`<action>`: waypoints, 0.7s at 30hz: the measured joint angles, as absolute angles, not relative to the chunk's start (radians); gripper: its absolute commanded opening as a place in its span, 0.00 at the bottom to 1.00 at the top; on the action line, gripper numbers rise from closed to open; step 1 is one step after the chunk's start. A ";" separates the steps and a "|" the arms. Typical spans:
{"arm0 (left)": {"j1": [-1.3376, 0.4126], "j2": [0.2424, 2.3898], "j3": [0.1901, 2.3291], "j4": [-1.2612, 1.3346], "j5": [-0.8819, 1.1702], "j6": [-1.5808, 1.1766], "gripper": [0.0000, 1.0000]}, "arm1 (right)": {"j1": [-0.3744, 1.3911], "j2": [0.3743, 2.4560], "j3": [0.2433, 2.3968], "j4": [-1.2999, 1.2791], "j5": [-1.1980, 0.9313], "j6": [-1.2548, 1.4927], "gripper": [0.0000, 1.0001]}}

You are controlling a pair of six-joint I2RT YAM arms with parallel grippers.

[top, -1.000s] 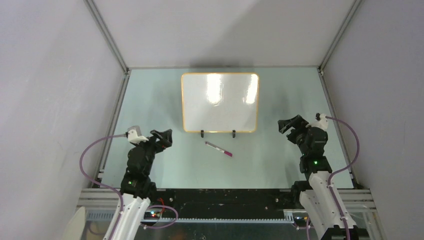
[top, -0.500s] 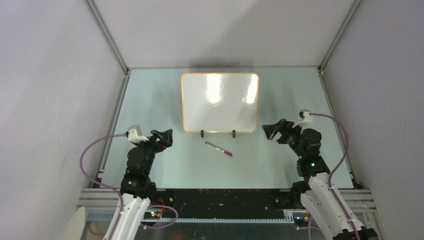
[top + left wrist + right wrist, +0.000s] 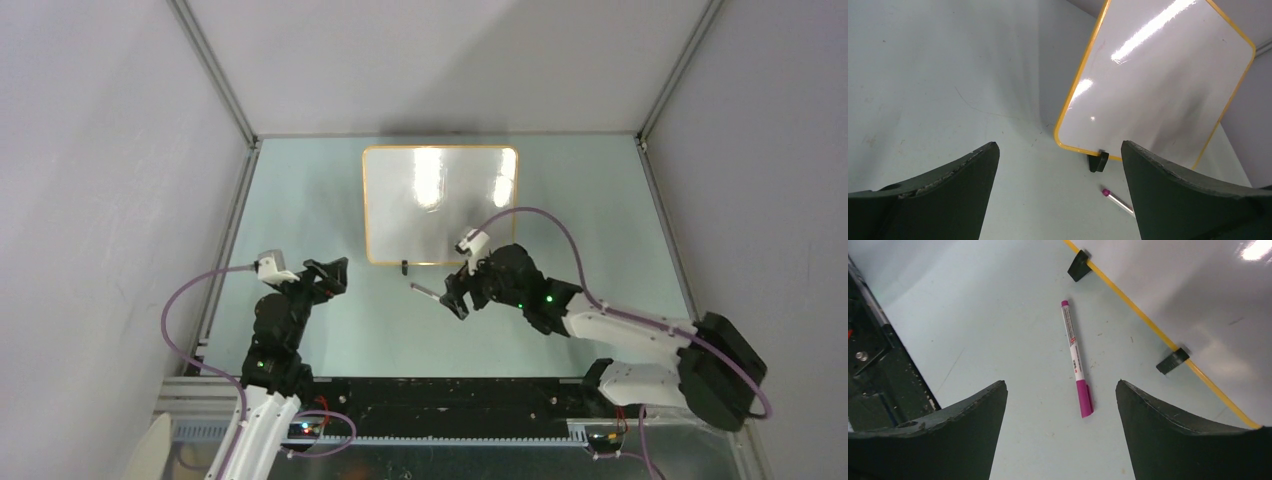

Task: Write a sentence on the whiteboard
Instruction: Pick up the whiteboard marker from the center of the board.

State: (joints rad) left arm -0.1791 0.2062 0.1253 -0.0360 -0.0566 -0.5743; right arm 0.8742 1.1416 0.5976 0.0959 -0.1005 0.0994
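On the pale table [image 3: 300, 200], the right end effector [image 3: 453, 298] hangs released over the marker [image 3: 1075, 357], its arm [image 3: 610, 325] stretched leftward.

The whiteboard [image 3: 440, 205] — glossy white, orange-yellow frame; marker [image 3: 1076, 358] — white, magenta cap.

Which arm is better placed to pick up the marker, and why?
The right. The right gripper hangs open directly over the marker, which shows centred between its jaws in the wrist view. The left gripper sits off to the side, well away.
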 measured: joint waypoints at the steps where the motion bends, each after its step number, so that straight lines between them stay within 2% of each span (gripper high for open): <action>1: -0.179 0.207 0.125 -0.036 -0.054 -0.574 0.99 | 0.881 1.180 0.620 0.086 -0.098 0.094 0.85; 7: -0.179 0.207 0.125 -0.035 -0.048 -0.568 1.00 | 0.937 1.354 0.725 0.050 -0.075 0.073 0.80; 12: -0.179 0.207 0.125 -0.035 -0.048 -0.567 0.99 | 0.983 1.510 0.834 -0.012 -0.059 0.066 0.69; 21: -0.179 0.202 0.125 -0.037 -0.048 -0.567 0.99 | 0.977 1.697 0.934 -0.113 -0.044 0.049 0.59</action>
State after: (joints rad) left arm -0.1795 0.2024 0.1253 -0.0372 -0.0479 -0.5667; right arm 0.9768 1.6970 0.9340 -0.1135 -0.0444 0.0494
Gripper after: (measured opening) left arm 0.994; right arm 0.638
